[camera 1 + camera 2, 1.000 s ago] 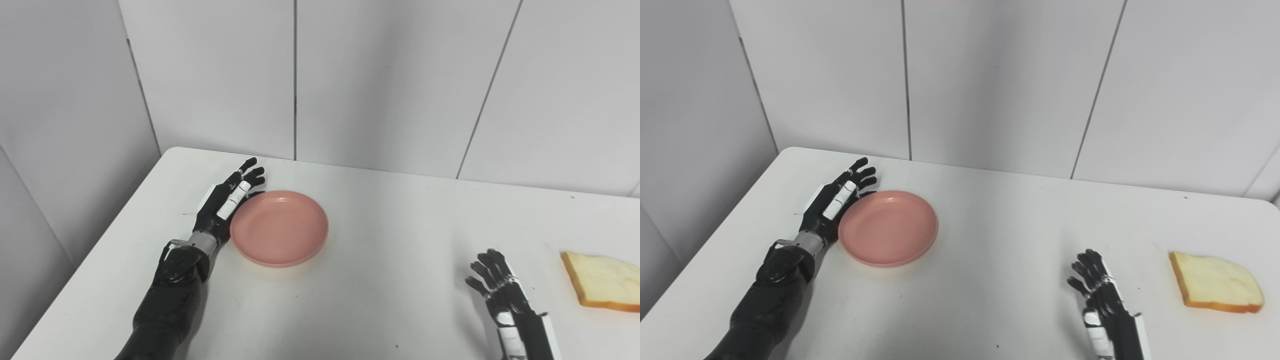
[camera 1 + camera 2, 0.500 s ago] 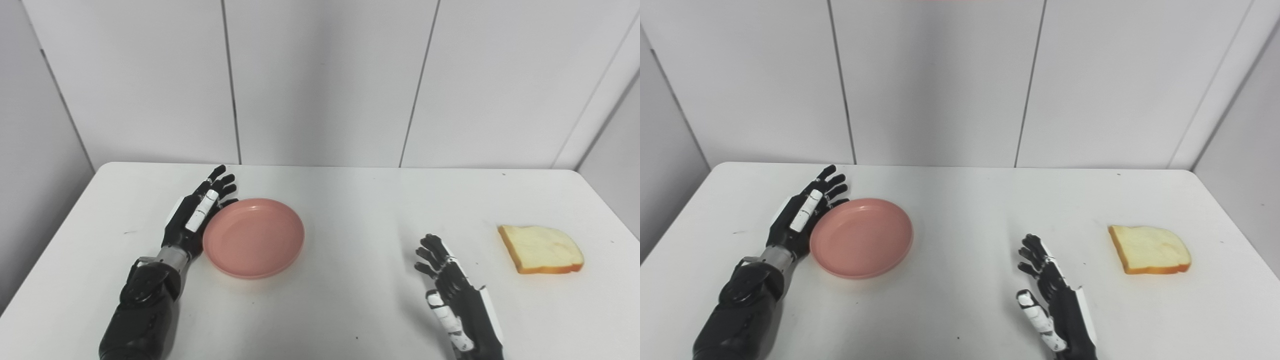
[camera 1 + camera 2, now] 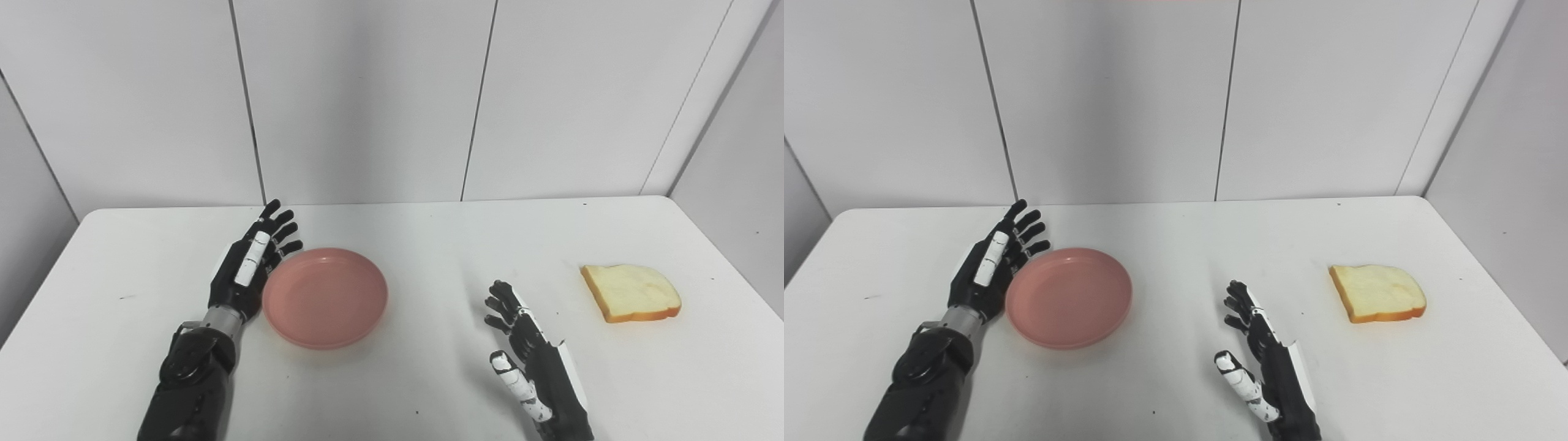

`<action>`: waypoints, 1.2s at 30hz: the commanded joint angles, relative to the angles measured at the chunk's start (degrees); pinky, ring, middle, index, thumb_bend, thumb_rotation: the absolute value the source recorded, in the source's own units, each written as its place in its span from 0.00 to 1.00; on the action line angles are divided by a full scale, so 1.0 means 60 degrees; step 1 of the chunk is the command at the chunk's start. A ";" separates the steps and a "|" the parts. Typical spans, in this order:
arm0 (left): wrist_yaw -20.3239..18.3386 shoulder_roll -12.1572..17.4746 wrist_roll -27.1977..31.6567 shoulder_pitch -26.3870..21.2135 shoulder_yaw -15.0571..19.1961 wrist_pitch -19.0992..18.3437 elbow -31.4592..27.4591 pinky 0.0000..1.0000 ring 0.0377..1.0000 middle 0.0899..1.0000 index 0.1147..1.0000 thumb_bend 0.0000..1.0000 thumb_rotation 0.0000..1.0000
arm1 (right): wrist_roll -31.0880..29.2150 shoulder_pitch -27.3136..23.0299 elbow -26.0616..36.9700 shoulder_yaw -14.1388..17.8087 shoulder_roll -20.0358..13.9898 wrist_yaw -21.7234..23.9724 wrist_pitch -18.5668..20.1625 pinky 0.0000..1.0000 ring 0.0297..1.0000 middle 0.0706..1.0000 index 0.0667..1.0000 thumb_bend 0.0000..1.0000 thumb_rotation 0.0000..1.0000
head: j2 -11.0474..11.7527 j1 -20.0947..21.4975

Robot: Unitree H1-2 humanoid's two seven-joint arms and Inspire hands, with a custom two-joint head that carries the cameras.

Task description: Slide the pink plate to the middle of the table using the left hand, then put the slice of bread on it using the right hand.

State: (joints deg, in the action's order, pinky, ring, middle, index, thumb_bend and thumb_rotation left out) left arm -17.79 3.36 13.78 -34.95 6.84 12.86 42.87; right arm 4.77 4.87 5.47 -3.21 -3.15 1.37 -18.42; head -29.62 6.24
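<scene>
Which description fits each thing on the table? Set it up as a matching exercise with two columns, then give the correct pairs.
Column one:
1. pink plate
2. slice of bread
3. left robot hand
4. right robot hand

Column two:
A. lying alone near the table's right side
B. open, edge-on against the plate's left rim
C. empty, left of the table's middle
D. open, holding nothing, between plate and bread

Pairs: 1-C, 2-A, 3-B, 4-D
</scene>
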 commanded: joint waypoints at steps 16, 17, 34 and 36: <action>0.0152 -0.0699 0.0204 0.0296 -0.0208 -0.1008 -0.1543 0.84 0.92 0.93 0.95 0.86 0.78 | 0.0521 0.0144 -0.0801 -0.0704 0.1263 -0.0557 0.0508 0.84 0.89 0.92 0.91 0.78 0.85 | -0.0030 0.1534; 0.0133 -0.0704 0.0201 0.0316 -0.0242 -0.1049 -0.1571 0.84 0.92 0.93 0.96 0.86 0.78 | 0.0584 0.0155 -0.0744 -0.0738 0.1308 -0.0594 0.0604 0.84 0.89 0.92 0.91 0.78 0.85 | -0.0030 0.1579; 0.0239 -0.0683 0.0144 0.0291 -0.0423 -0.0969 -0.1358 0.82 0.92 0.93 0.95 0.86 0.78 | 0.0682 0.0145 -0.0788 -0.0758 0.1408 -0.0656 0.0627 0.85 0.90 0.93 0.92 0.76 0.86 | -0.0015 0.1552; 0.0211 -0.0665 0.0171 0.0253 -0.0413 -0.0941 -0.1332 0.83 0.92 0.93 0.94 0.87 0.77 | 0.0687 0.0140 -0.0815 -0.0769 0.1416 -0.0662 0.0606 0.86 0.91 0.93 0.92 0.76 0.86 | -0.0011 0.1557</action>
State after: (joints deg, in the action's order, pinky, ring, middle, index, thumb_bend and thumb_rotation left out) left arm -16.04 -0.97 14.68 -31.10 4.46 5.92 35.32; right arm 8.83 3.43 4.26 -8.75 6.79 -2.37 -14.71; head -29.62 15.64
